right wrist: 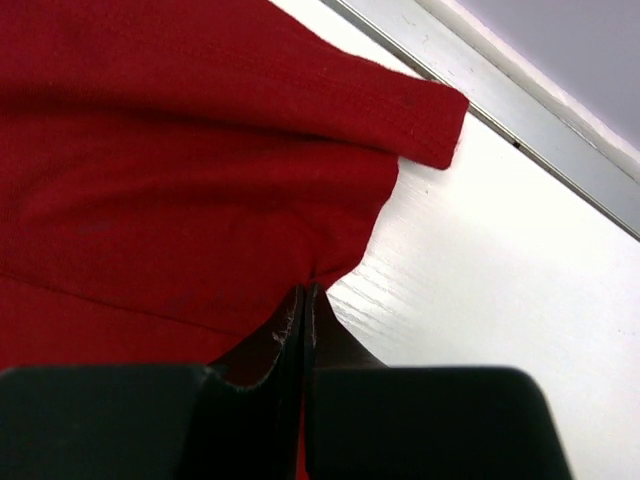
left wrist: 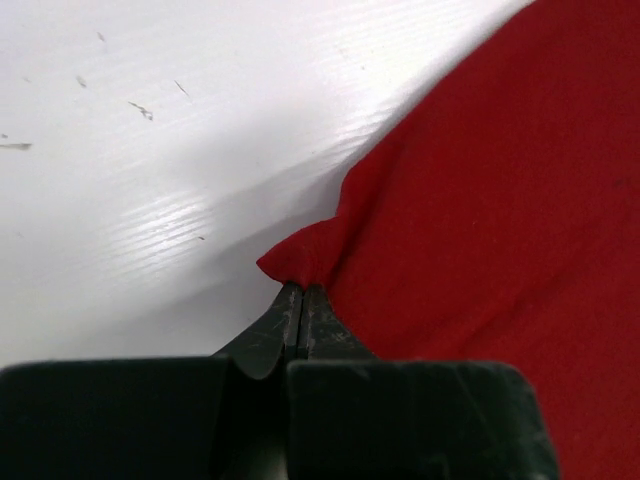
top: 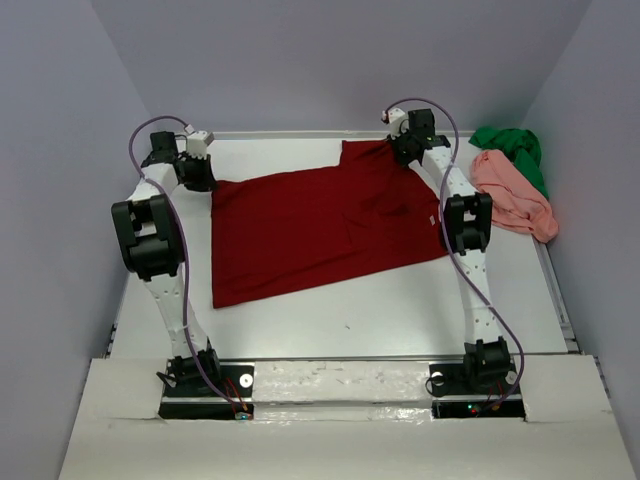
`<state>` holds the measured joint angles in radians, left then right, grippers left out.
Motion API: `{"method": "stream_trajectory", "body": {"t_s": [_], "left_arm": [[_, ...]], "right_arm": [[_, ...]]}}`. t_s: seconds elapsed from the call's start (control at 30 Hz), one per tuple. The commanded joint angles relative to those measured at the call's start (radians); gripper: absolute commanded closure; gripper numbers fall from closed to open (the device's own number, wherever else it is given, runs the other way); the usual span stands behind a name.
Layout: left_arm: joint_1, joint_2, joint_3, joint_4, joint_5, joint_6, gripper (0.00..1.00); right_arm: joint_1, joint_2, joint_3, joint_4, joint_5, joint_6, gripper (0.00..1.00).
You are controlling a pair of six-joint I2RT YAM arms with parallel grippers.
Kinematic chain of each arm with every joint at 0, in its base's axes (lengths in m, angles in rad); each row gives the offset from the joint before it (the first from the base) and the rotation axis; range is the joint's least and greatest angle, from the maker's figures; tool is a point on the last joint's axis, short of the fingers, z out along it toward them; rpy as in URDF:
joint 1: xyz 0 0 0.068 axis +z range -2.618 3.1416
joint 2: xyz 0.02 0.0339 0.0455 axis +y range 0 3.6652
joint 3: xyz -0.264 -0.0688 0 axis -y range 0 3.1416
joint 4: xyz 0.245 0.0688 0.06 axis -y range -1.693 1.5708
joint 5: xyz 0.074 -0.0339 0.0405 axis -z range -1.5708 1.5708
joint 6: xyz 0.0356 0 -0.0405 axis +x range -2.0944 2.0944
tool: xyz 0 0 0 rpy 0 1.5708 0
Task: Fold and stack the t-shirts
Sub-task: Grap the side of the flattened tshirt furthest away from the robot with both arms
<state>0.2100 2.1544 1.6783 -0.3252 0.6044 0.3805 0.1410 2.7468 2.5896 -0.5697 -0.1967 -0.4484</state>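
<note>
The dark red t-shirt (top: 320,225) lies spread across the white table. My left gripper (top: 200,172) is shut on its far left corner; in the left wrist view the cloth (left wrist: 500,200) bunches into a small peak at the closed fingertips (left wrist: 303,290). My right gripper (top: 405,148) is shut on the shirt's far right edge, below a sleeve; in the right wrist view the cloth (right wrist: 180,180) puckers where the fingertips (right wrist: 305,290) pinch it. The salmon pink t-shirt (top: 515,195) and the bright green t-shirt (top: 515,150) lie crumpled together at the far right.
A raised table rim (right wrist: 520,140) runs just beyond the right gripper. Grey walls (top: 300,60) close in the table on three sides. Bare white table (top: 380,310) shows in front of the red shirt.
</note>
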Motion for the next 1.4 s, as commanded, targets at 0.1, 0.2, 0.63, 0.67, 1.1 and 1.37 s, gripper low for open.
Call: {"method": "stream_trajectory", "body": {"t_s": [0.1, 0.2, 0.63, 0.67, 1.1, 1.37], "left_arm": [[-0.003, -0.142, 0.041, 0.034, -0.019, 0.020, 1.00], [-0.003, -0.160, 0.043, 0.011, -0.003, 0.035, 1.00], [-0.003, -0.246, -0.077, -0.032, 0.047, 0.103, 1.00], [-0.003, -0.246, -0.078, -0.038, 0.051, 0.110, 1.00], [-0.003, -0.287, -0.140, -0.060, 0.078, 0.150, 1.00], [-0.003, -0.309, -0.164, -0.087, 0.106, 0.167, 1.00]], "right_arm": [[0.008, -0.148, -0.074, 0.044, 0.062, -0.050, 1.00], [0.008, -0.191, -0.112, 0.050, 0.069, -0.058, 1.00], [0.008, -0.306, -0.217, 0.062, 0.088, -0.084, 1.00], [0.008, -0.309, -0.221, 0.062, 0.086, -0.087, 1.00], [0.008, -0.369, -0.336, 0.064, 0.112, -0.121, 1.00], [0.008, -0.426, -0.417, 0.064, 0.117, -0.105, 1.00]]}}
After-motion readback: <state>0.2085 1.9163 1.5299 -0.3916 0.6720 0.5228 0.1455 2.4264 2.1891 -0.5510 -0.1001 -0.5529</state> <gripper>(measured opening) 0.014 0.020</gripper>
